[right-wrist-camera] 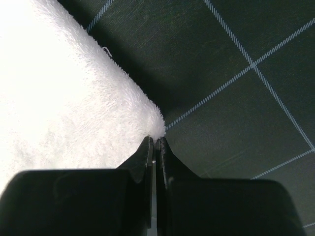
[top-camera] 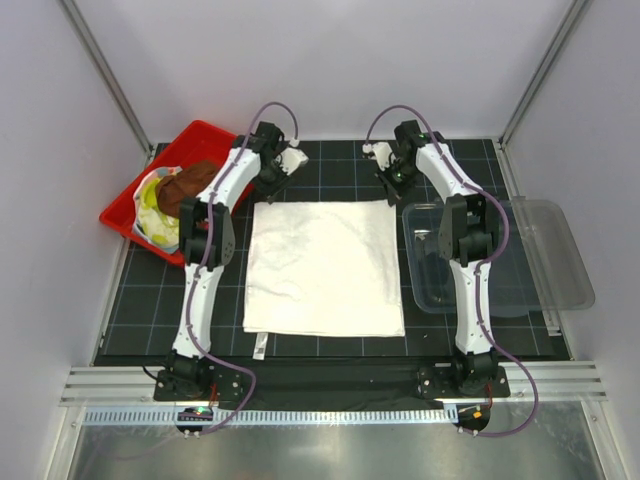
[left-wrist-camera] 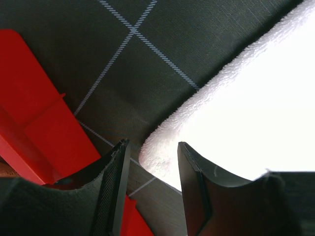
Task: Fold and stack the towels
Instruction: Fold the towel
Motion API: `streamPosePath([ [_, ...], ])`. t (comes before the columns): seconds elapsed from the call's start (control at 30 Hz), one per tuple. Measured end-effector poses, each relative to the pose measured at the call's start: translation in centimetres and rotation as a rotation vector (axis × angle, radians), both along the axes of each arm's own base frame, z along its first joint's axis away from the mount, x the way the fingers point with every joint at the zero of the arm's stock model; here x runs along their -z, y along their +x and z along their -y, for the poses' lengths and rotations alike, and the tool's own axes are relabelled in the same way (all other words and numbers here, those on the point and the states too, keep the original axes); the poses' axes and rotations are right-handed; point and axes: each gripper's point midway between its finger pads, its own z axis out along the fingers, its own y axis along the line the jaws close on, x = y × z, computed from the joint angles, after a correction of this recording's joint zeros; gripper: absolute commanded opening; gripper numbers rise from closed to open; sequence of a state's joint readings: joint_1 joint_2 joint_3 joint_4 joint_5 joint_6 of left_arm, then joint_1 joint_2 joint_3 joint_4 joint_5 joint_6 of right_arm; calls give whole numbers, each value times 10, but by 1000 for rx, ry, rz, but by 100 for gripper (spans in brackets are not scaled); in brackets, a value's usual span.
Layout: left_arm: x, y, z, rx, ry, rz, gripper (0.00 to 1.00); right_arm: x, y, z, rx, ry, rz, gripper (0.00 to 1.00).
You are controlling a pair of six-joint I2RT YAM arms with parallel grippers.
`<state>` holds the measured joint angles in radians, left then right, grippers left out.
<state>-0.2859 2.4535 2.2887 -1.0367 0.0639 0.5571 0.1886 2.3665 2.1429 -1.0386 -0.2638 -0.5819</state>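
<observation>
White towel flat mid-desk; I'm at its two far corners.
My left gripper stands spread, fingers either side of the far-left corner, not closed on it. My right gripper is pressed together, tips touching the far-right corner; I can't tell whether any cloth is caught. A brown towel sits heaped in the tray at far left.

The closed end effector pinches the white towel at its corner.
</observation>
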Motion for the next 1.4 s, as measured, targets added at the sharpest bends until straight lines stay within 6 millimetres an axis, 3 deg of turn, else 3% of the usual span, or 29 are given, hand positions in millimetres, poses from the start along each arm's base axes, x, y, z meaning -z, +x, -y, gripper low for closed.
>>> streamPosePath([
  [0.2,4,-3,-2,31,68,9,43,-3,0,0,0,1,6,1],
  [0.5,1,1,-15,62,149,28,49,-5,-2,1,2,-3,12,1],
  [0.73,-1,0,-8,84,115,9,46,-6,-2,2,3,-4,16,1],
  [1.07,19,-14,-9,83,137,-45,46,-6,-1,2,3,-4,18,1],
  [1.4,20,-5,-12,36,151,-10,50,-6,-1,3,5,-10,19,1],
])
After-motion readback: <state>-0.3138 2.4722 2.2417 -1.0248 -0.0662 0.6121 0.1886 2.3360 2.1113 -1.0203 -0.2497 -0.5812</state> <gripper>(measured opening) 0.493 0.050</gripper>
